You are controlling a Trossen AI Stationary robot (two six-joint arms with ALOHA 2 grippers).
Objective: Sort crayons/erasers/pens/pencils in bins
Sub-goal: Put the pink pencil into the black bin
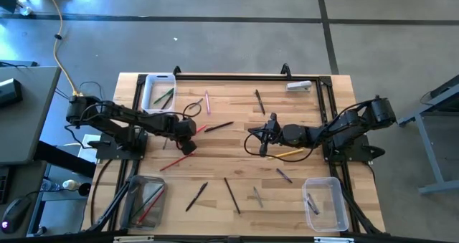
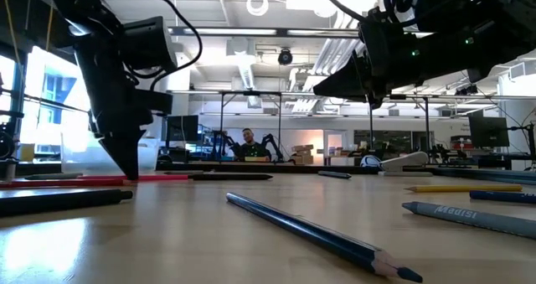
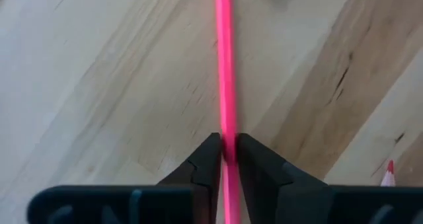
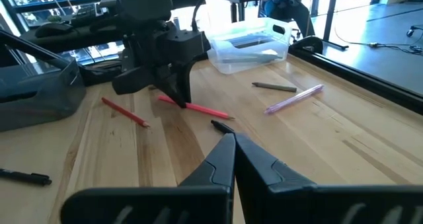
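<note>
Many thin sticks lie scattered on the wooden table. My left gripper (image 1: 188,145) stands over the table's left middle, pointing down, shut on a red pencil (image 4: 201,109) that lies flat on the wood. A second red pencil (image 1: 175,161) lies just nearer. My right gripper (image 1: 264,144) hangs shut above the table's middle (image 2: 368,95), touching nothing, with a yellow pencil (image 1: 290,153) beside it. Three bins sit at the edges: white-rimmed (image 1: 159,91) far left, grey-tinted (image 1: 143,200) near left, clear (image 1: 324,203) near right. My left gripper pinches the red pencil's shaft (image 3: 227,128) between its two fingers (image 3: 210,159), coming from above and pointing down. The fingers close across the pencil. The pencil lies on the table and runs out from both sides of the fingertips (image 4: 180,100).
A black pen (image 1: 219,126), a pink pen (image 1: 208,102) and dark pencils (image 1: 232,195) lie around the middle and near side. A blue pencil (image 2: 314,234) lies close to the low camera. A grey-white object (image 1: 300,86) sits at the far right. A black frame edges the table.
</note>
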